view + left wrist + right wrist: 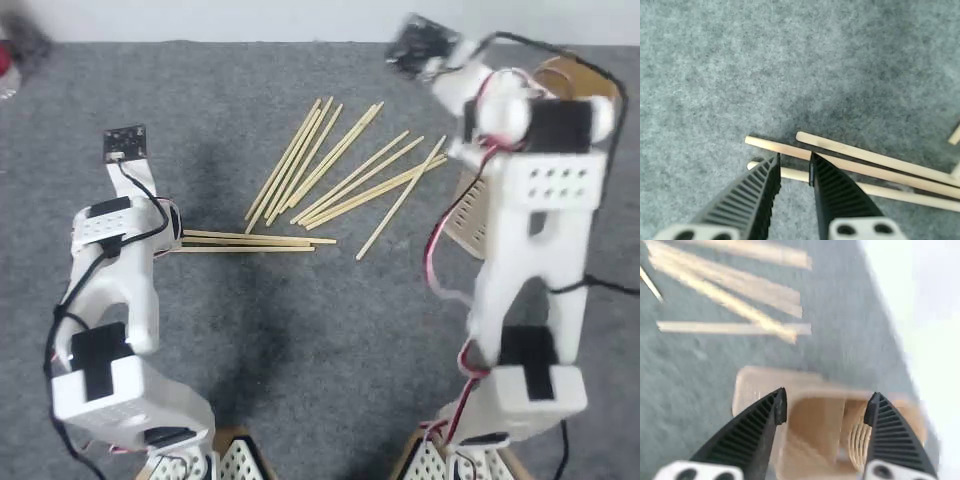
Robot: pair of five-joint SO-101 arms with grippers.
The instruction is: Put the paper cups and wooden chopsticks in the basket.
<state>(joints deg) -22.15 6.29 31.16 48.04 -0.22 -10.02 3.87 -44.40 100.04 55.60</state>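
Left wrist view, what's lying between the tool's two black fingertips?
Two pale wooden chopsticks cross that gap, lying on the grey carpet, as the left wrist view shows; the left tool is open over them.

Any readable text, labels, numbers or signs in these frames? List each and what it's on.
No readable text in any view.
wooden chopsticks: bare wood, no print.
basket: plain, no label visible.
left end effector, right end effector: ribbed black fingers, no markings.
small black board on the left arm: any marks on it are too small to read.
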